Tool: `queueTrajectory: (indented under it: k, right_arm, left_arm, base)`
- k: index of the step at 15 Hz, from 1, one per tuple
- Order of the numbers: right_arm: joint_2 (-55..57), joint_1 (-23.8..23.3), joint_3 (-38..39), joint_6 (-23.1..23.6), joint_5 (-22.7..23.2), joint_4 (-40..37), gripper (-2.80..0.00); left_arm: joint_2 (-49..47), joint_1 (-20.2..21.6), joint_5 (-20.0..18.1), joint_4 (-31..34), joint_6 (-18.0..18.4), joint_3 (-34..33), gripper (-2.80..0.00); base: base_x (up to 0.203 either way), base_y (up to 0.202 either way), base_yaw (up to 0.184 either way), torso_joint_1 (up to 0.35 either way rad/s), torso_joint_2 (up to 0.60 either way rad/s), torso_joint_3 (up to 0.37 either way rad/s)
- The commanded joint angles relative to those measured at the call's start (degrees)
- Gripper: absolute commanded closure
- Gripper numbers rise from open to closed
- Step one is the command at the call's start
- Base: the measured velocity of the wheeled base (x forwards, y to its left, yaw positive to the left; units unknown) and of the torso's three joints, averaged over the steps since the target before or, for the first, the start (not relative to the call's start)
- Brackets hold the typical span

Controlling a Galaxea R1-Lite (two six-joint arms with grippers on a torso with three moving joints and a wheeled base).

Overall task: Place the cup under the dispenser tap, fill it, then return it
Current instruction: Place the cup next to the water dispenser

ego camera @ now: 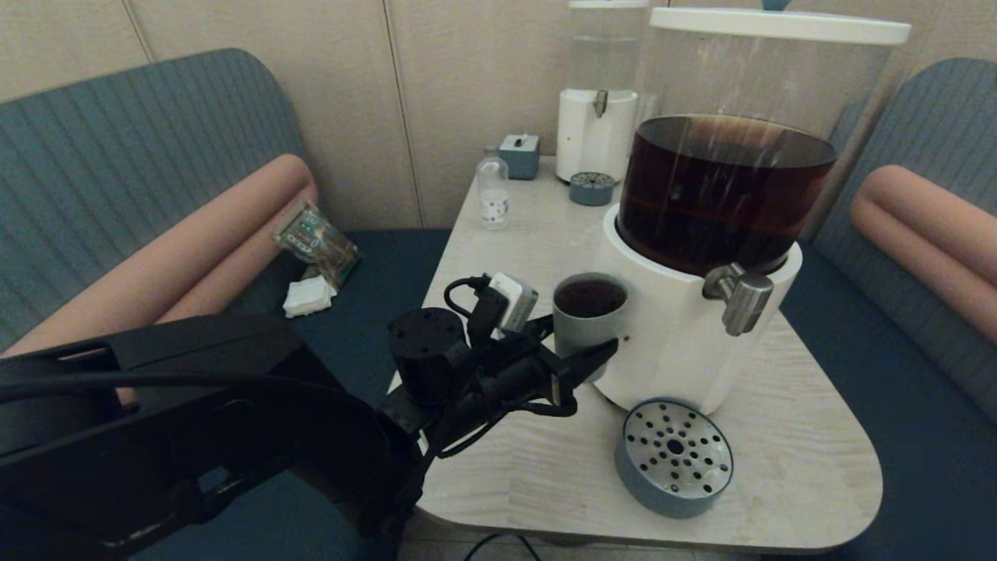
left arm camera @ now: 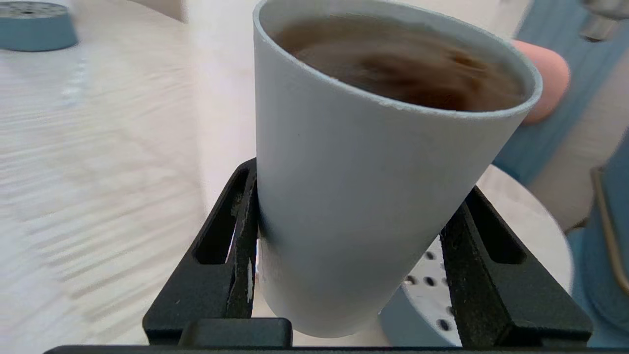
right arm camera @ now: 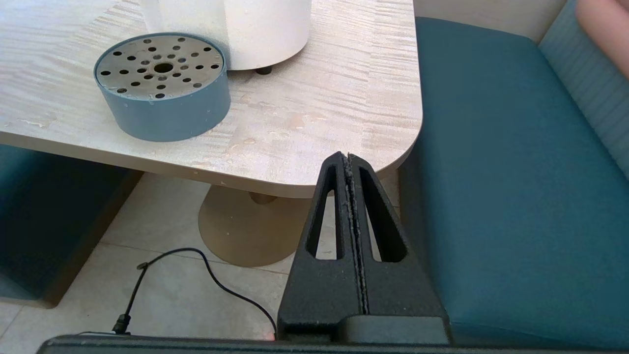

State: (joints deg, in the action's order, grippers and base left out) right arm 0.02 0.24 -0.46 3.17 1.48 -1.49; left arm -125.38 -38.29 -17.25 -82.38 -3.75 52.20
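Observation:
My left gripper (ego camera: 580, 347) is shut on the grey-blue cup (ego camera: 590, 315), its two black fingers (left arm camera: 241, 221) pressed on the cup's lower sides. The cup (left arm camera: 363, 187) holds dark brown liquid almost to the rim and leans a little in the left wrist view. It sits close against the left side of the large dispenser's white base (ego camera: 670, 343), to the left of the steel tap (ego camera: 740, 300) and not under it. My right gripper (right arm camera: 348, 157) is shut and empty, parked below the table's near right corner.
A round blue-grey drip tray (ego camera: 674, 458) with a perforated steel top lies below the tap near the table's front edge (ego camera: 662, 538). At the back stand a narrower clear dispenser (ego camera: 596, 117), a small clear bottle (ego camera: 492, 199), a small grey box (ego camera: 519, 156) and a small drip tray (ego camera: 591, 188).

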Motion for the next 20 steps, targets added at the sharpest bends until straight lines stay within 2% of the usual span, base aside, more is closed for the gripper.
queueTrajectory:
  k: [1,7,13,20]
  right_arm:
    - [0.0,0.0,0.0,0.1,0.0,0.0,0.00]
    - [0.0,0.0,0.0,0.1,0.0,0.0,0.00]
    - [0.0,0.0,0.0,0.1,0.0,0.0,0.00]
    - [0.0,0.0,0.0,0.1,0.0,0.0,0.00]
  left_arm:
    - [0.4,0.9,-0.1,-0.5,0.0,0.0,0.00]
    - [1.0,4.3,-0.6,-2.8,-0.6,0.0,0.00]
    - [1.0,9.8,-0.9,-3.3,-0.6,0.1,0.00]
    - [-2.4,16.0,-3.8,-3.7,-0.7,1.4,0.00]
  base:
    - [0.000,0.000,0.000,0.000,0.00,0.000]
    - [0.000,0.000,0.000,0.000,0.00,0.000]
    - [0.000,0.000,0.000,0.000,0.00,0.000]
    - [0.000,0.000,0.000,0.000,0.00,0.000]
